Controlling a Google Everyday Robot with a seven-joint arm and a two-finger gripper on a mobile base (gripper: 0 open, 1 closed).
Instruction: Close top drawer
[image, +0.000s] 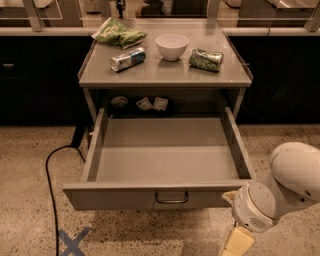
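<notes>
- Top drawer stands pulled all the way out of the cabinet, under the surface. Its front panel faces the camera and its tray is bare inside.
- Claw hangs low at the bottom right, just beside the drawer's right front corner and below the level of its front. It sits at the frame's edge, wide open, and it looks to be holding nothing.
- By my reading, the step in hand is the approach: no push has begun, and the claw is not on the panel.
- The next move calls for bringing the claw up and leftward onto the flat front, near the handle, then pressing straight back along the runners. A push near the corner could skew the drawer.
- Count for the task: one drawer in view, with one dark loop handle at its centre.
- Count on the surface: one white bowl, one green bag, one pale can lying on its side, and one green can lying on its side.
- Count in the recess behind the drawer: one round item and two small packets; I cannot make out what they are.
- Count on the floor: one black cable and one blue tape cross.
</notes>
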